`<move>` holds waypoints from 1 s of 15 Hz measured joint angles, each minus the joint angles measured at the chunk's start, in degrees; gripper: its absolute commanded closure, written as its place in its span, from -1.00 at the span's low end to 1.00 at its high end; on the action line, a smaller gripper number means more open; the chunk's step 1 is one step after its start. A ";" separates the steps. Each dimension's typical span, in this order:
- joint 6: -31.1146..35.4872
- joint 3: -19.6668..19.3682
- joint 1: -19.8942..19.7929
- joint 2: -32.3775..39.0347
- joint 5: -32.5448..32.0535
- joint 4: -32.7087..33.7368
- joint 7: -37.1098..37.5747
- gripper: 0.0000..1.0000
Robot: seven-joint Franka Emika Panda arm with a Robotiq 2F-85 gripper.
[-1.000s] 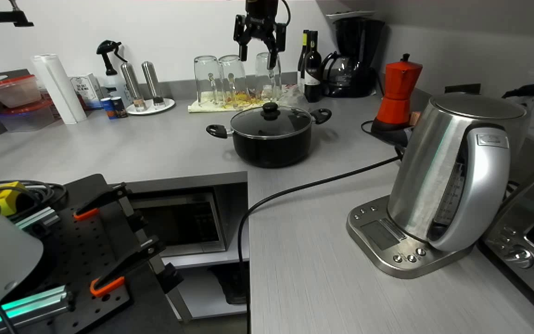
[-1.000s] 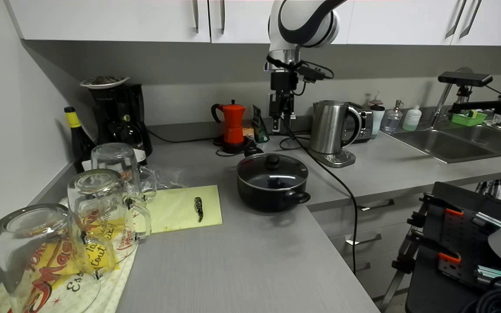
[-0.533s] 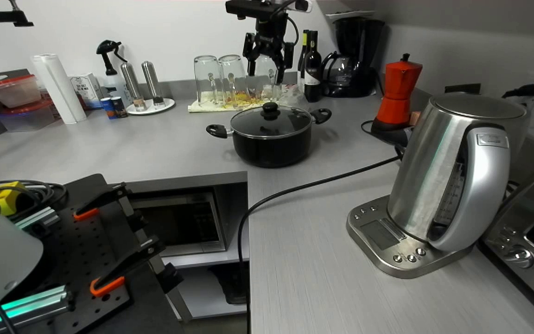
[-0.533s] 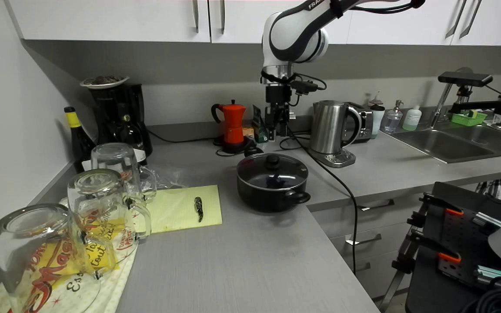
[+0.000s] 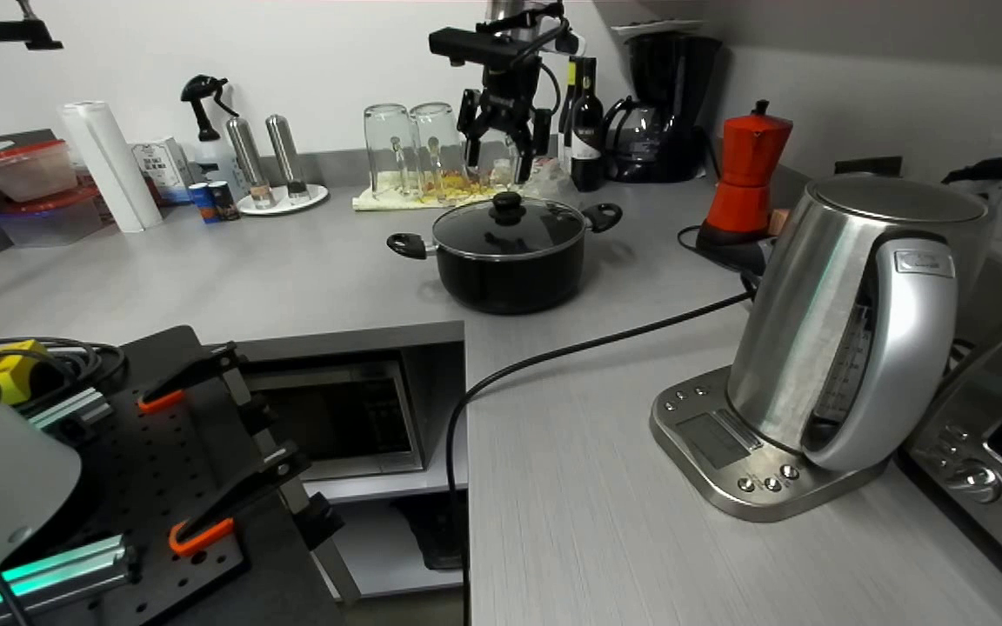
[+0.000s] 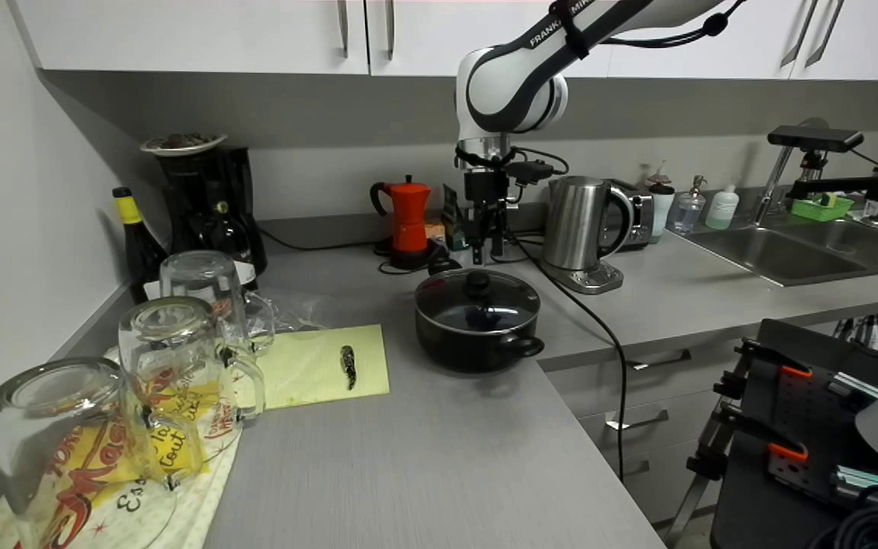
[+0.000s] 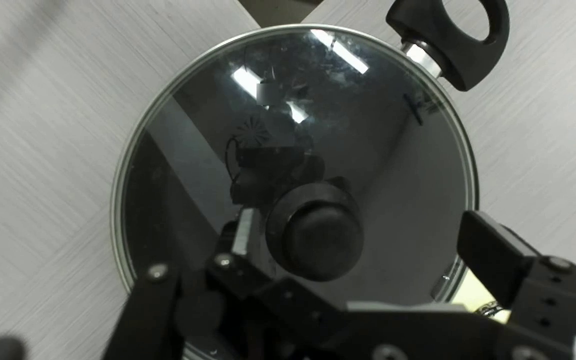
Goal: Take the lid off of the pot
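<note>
Hovers with the end effector (image 5: 497,167) spread wide above the lid (image 5: 510,238), seated on the pot (image 6: 469,352) on the counter (image 6: 378,473). In the wrist view, shows one handle (image 7: 463,57) and frames the knob (image 7: 324,240) between the fingers (image 7: 485,255); in both exterior views, reveals two handles (image 5: 408,246).

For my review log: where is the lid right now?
In an exterior view, the lid sits on the pot near mid-picture, right of the yellow sheet and below the open hand.
</note>
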 measured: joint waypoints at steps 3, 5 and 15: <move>0.00 0.26 0.01 0.91 -0.07 0.11 0.00 -1.00; 0.01 0.52 0.04 1.36 -0.15 0.19 0.00 -1.00; 0.00 0.69 -0.04 4.25 -0.22 2.32 -0.01 -1.00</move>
